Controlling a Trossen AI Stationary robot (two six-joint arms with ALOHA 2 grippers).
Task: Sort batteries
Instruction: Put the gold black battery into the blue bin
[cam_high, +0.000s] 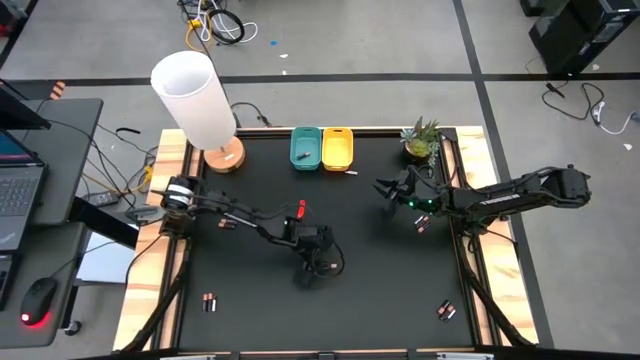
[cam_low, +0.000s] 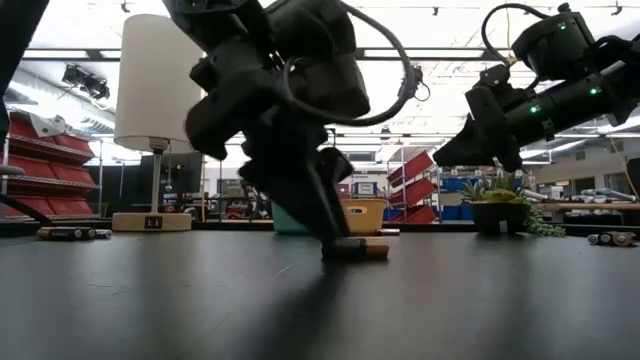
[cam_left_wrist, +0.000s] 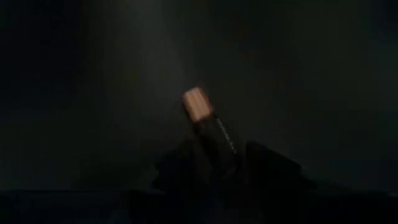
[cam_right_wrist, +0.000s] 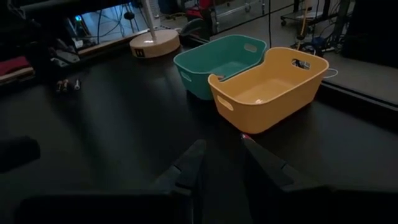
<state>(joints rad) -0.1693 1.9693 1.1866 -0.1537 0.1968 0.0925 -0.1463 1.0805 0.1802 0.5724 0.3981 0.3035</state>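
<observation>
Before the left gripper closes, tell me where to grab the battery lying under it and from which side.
Grip the battery across its black body, not the copper end, coming straight down from above. It lies flat on the table, so its round sides face the fingers. The left gripper already stands over it, one finger on each side. The right gripper waits near the bins.

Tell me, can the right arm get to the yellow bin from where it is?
Probably yes. The right gripper hangs empty just short of the yellow bin, with only a small red-tipped object on the table between.
</observation>
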